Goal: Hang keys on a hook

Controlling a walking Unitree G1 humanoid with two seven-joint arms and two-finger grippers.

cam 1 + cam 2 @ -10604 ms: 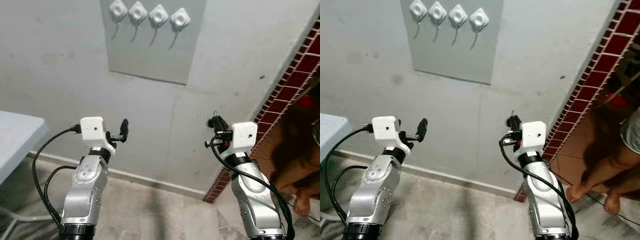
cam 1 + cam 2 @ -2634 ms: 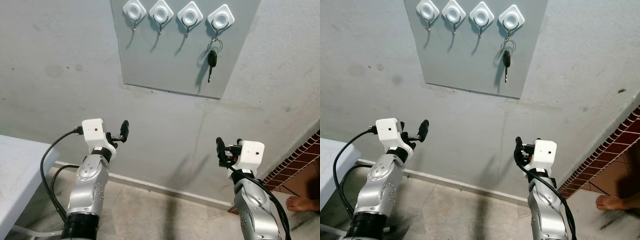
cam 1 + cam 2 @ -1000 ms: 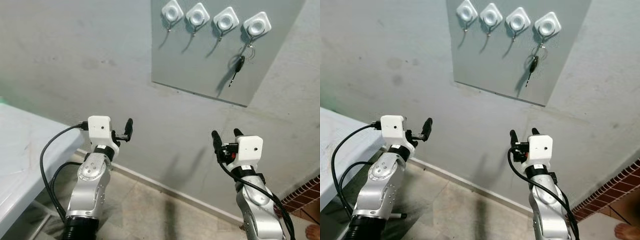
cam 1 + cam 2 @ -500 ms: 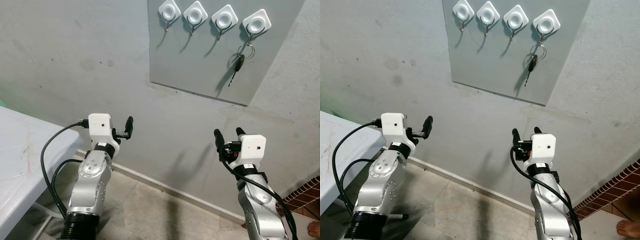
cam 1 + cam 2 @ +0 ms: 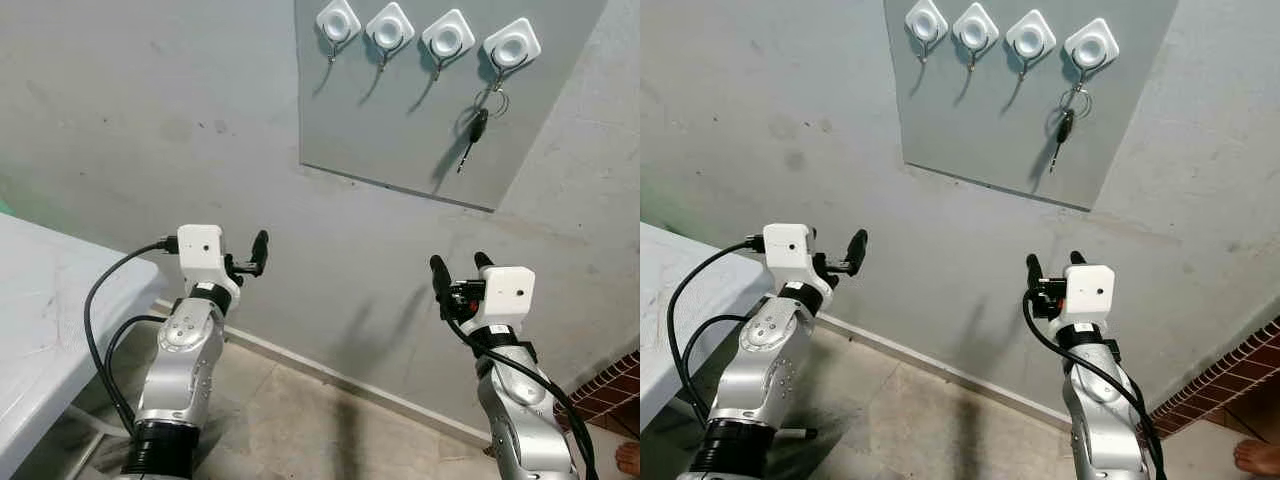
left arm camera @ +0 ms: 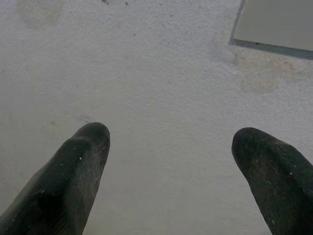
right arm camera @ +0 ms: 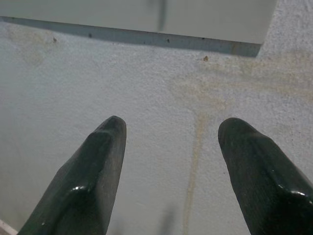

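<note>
The key was hung by its ring from the rightmost hook, long axis near vertical, tip down. Both the left gripper and right gripper were spread wide, empty.

Keys: one black-headed key w/ thin metal blade on a small wire ring, hung from the far-right hook of 4 white diamond-shaped hooks in a row on a grey wall panel. Key dangled free below the hook, blade pointing down, tilted slightly, against the panel. The other 3 hooks were bare.
</note>
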